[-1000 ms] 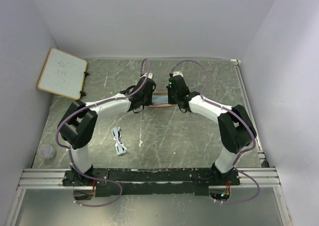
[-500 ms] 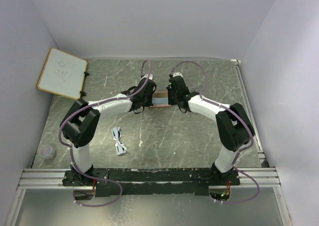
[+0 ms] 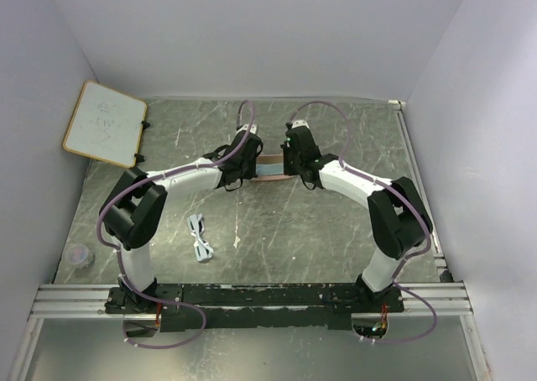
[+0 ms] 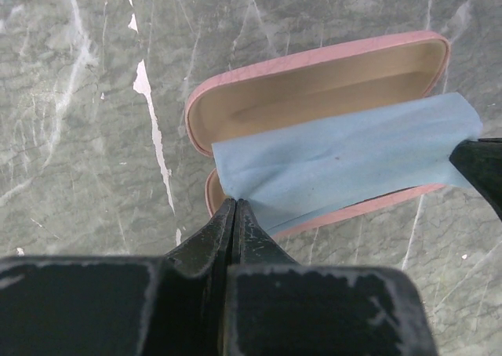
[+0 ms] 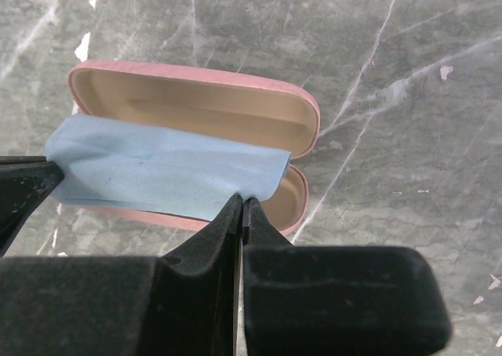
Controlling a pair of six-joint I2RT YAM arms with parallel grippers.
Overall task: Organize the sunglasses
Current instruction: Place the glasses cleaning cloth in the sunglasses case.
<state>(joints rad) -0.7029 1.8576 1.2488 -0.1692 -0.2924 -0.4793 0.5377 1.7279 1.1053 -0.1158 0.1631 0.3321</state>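
The white-framed sunglasses (image 3: 200,237) lie on the table near the left arm, away from both grippers. The pink case (image 4: 314,74) lies open at mid-table; it also shows in the right wrist view (image 5: 196,101). A light blue cloth (image 4: 345,164) is stretched over the open case and shows in the right wrist view too (image 5: 165,172). My left gripper (image 4: 234,203) is shut on the cloth's left end. My right gripper (image 5: 243,199) is shut on its right end. In the top view the left gripper (image 3: 239,164) and right gripper (image 3: 295,163) flank the case (image 3: 270,168).
A small whiteboard (image 3: 105,122) leans at the far left. A small clear round lid (image 3: 79,255) lies at the near left. Lilac walls enclose the table on three sides.
Both grippers stayed in place, still holding the cloth over the case. The sunglasses have not moved.
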